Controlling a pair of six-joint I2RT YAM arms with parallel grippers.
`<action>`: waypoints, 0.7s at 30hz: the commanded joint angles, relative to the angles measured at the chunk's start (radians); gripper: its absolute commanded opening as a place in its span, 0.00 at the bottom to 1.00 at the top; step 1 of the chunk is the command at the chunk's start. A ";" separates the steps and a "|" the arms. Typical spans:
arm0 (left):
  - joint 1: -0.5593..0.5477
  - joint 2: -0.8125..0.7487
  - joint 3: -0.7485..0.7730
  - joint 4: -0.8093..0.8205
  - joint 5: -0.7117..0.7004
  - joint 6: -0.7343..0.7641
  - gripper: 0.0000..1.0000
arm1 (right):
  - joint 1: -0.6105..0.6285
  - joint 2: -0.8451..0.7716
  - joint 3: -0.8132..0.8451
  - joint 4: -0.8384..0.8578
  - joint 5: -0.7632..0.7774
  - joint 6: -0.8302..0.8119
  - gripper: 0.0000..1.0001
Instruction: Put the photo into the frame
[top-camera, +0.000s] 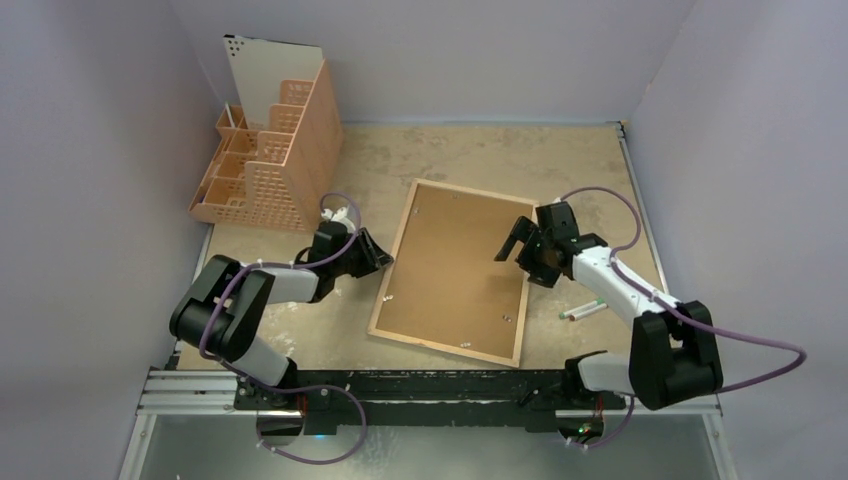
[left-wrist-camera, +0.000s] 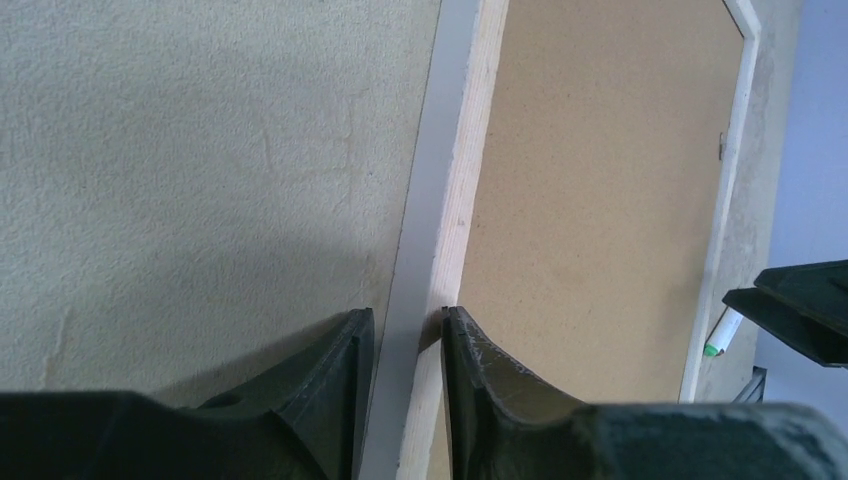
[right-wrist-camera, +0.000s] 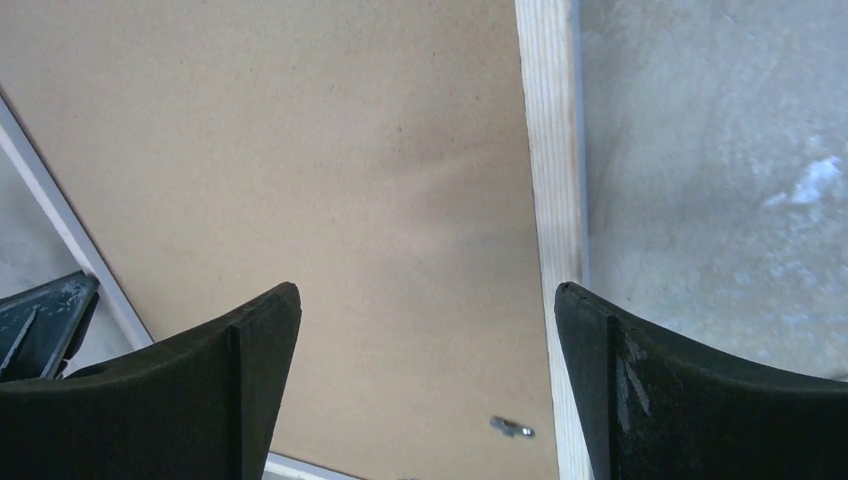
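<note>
Frame (top-camera: 444, 348) face-down; L gripper (left-wrist-camera: 408, 320) astride rim, R gripper (right-wrist-camera: 428, 300) wide open.

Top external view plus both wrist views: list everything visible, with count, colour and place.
frame: one, light wood rim, back side up, mid-table
backing sheet: one, brown, lying inside the frame
organiser: one, peach plastic, table's far-left corner
white sheet: one, standing in the organiser
pens: apparently two, white, one with a green tip, one with a red-brown tip, on the table right of the frame
table: one, mottled beige
left fingers: two, black, either side of the frame's left rim
right fingers: two, black, spread wide above the frame's right edge
</note>
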 joint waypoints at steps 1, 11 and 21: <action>-0.001 0.016 -0.027 -0.029 0.021 0.044 0.38 | 0.004 -0.083 0.035 -0.103 0.051 -0.018 0.98; -0.001 0.015 -0.033 -0.002 0.084 0.048 0.56 | -0.009 -0.039 -0.032 0.010 0.123 -0.026 0.99; -0.001 0.038 -0.011 -0.044 0.123 0.056 0.47 | -0.010 0.017 -0.104 0.241 -0.098 -0.095 0.92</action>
